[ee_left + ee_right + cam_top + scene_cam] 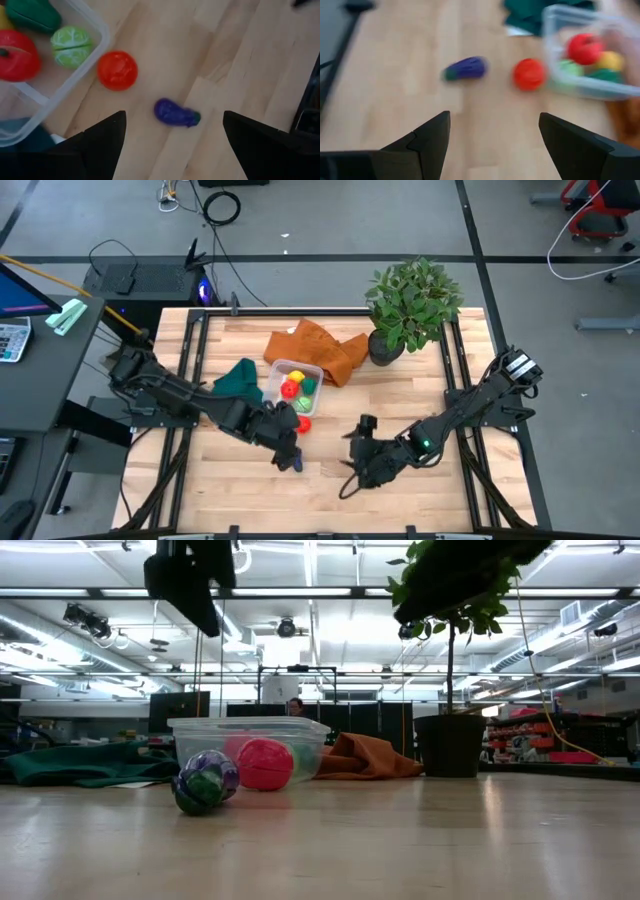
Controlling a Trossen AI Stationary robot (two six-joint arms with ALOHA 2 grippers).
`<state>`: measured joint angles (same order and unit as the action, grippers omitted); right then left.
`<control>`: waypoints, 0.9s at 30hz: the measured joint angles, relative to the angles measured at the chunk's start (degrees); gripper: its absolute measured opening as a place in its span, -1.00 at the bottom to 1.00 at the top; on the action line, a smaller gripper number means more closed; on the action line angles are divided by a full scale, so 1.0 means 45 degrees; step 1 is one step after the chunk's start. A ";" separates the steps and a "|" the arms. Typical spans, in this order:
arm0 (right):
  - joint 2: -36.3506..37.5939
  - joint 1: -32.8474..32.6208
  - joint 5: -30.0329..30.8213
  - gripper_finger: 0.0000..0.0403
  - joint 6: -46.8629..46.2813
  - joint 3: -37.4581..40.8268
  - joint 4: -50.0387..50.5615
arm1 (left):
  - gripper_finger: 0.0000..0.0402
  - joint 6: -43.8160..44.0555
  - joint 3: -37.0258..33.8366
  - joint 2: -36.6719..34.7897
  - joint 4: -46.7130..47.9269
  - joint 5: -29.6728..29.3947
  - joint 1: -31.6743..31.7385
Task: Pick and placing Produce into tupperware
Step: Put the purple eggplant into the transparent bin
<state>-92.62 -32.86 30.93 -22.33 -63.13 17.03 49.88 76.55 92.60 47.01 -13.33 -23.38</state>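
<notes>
Your left gripper (pixel 172 137) hangs wide open and empty above the purple eggplant (pixel 176 113), which lies just beyond the red tomato (pixel 117 70) outside the tupperware (pixel 98 46). It's likely light, hard, slippery plastic; pinch across its plump middle. Right gripper (pixel 492 137) waits open.

table (pixel 420 490): pale wood, matt | tupperware (pixel 309 368): clear glossy plastic | purple eggplant (pixel 176 113): smooth plastic
</notes>
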 joint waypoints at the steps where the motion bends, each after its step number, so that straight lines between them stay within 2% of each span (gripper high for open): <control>1: 0.0000 -0.0090 -0.0418 0.33 0.0075 0.0000 -0.0015 | 0.70 0.0307 0.0000 0.0005 -0.0134 -0.0291 -0.0167; 5: 0.0000 -0.0527 -0.1432 0.33 0.0449 0.0000 -0.0373 | 0.70 0.1913 -0.0001 0.0093 -0.0169 -0.1372 -0.0804; 10: 0.0000 -0.0971 -0.2333 0.33 0.1155 0.0000 -0.0718 | 0.70 0.4427 -0.0007 0.0548 -0.0160 -0.1702 -0.1375; 15: 0.0000 -0.1138 -0.2424 0.33 0.1906 -0.0002 -0.0882 | 0.70 0.6437 -0.0010 0.1380 -0.0348 -0.1682 -0.1447; 22: 0.0000 -0.1138 -0.1590 0.32 0.2209 0.0258 -0.1063 | 0.70 0.7416 -0.0010 0.2397 -0.0781 -0.1493 -0.1388; 27: 0.0066 -0.1092 -0.1224 0.28 0.2691 0.1590 -0.3510 | 0.70 0.7839 -0.0010 0.2645 -0.0845 -0.1553 -0.1277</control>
<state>-92.32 -37.77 25.42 -10.22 -55.98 1.23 85.16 76.51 104.50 43.21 -20.32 -29.12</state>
